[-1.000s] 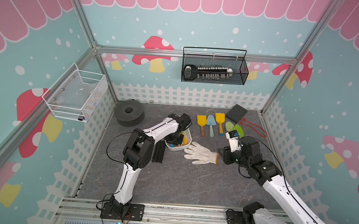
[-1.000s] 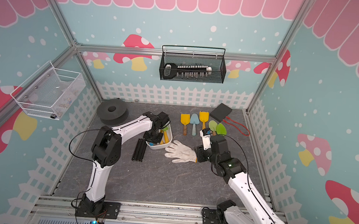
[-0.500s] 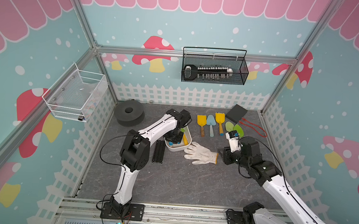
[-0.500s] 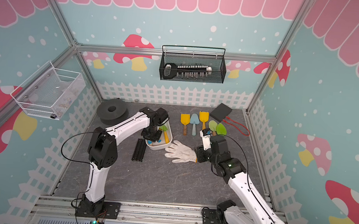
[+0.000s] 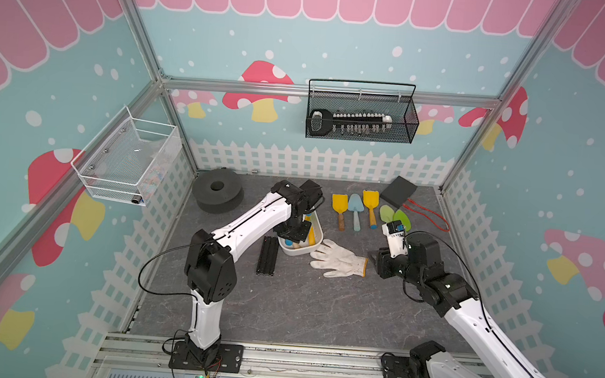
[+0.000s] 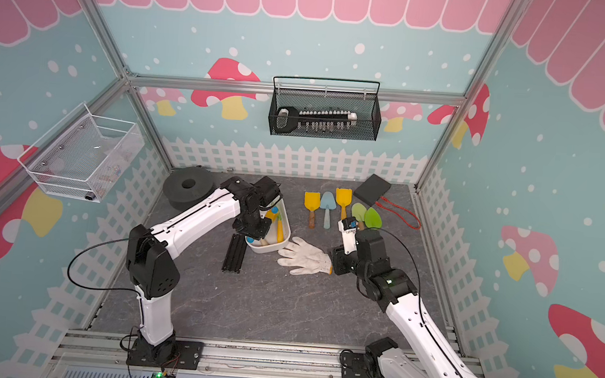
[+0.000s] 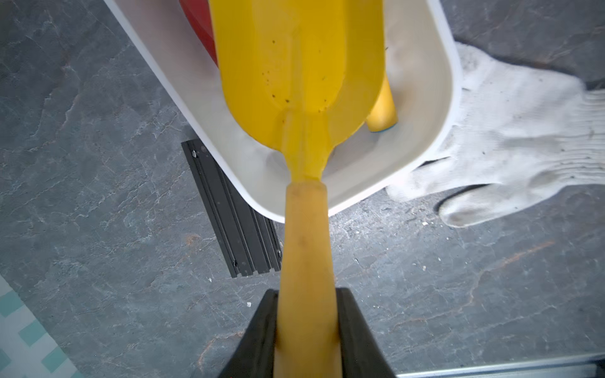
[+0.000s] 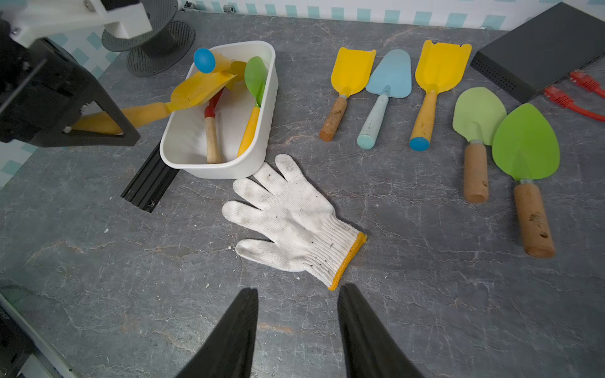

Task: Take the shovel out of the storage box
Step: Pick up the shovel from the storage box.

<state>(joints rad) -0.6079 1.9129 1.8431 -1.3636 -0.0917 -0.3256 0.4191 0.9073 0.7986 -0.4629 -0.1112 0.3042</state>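
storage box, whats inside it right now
In the storage box: a red shovel, a green shovel and a blue-tipped handle. The yellow shovel in the left pincer mostly hides the red blade.

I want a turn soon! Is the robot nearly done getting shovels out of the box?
Done: five shovels lie on the table. In hand: the left gripper holds the yellow shovel by its handle, blade over the storage box. Left: carry it clear; a red shovel and a green shovel lie inside.

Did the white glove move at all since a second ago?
No. The white glove lies equally far from the black rail as before, fingertips at the storage box corner.
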